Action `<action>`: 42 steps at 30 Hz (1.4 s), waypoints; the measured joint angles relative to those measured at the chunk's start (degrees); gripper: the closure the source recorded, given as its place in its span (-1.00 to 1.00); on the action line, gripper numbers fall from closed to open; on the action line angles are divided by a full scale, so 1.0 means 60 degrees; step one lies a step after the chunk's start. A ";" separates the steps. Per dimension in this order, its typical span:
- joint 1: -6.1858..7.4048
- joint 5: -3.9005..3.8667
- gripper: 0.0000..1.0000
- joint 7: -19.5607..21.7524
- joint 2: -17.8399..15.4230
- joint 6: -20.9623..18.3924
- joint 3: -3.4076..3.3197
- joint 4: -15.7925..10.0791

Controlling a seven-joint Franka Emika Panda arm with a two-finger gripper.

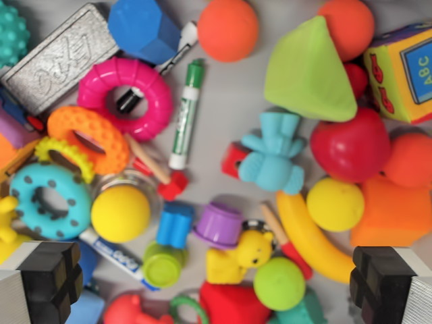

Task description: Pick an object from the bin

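Gripper (216, 283): you see its two black fingertip pads (47, 277) at the lower left and lower right corners of the frame — spread wide apart, nothing between them but the toys below.
Bin (223, 101): its pale grey floor shows through in the middle of the frame; toys crowd every side.
Between the fingers: a yellow bear figure (236, 256), a green ball (279, 283) and a purple cup (219, 224) lie low in the centre.
Centre: a light blue bear (273, 154) lies beside a red block (233, 160); a green marker (185, 115) lies upright to their left.
Left side: you have a pink ring (125, 98), an orange ring (88, 138) and a teal ring (48, 200) — stacked diagonally, overlapping at their edges. A yellow ball (120, 212) sits just beside the teal one.
Right side: a yellow banana (307, 236) curves under a second yellow ball (335, 204); a red apple (351, 148) sits above, touching a lime green cone (307, 71).
Upper right: a soft ABC cube (405, 71).
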 joint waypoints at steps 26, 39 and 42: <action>0.0065 0.0000 -1.00 0.0244 0.0000 0.0125 0.0012 -0.0174; 0.0222 0.0000 -1.00 0.0838 0.0000 0.0507 0.0049 -0.0582; 0.0269 0.0000 -1.00 0.0999 -0.0001 0.0613 0.0056 -0.0685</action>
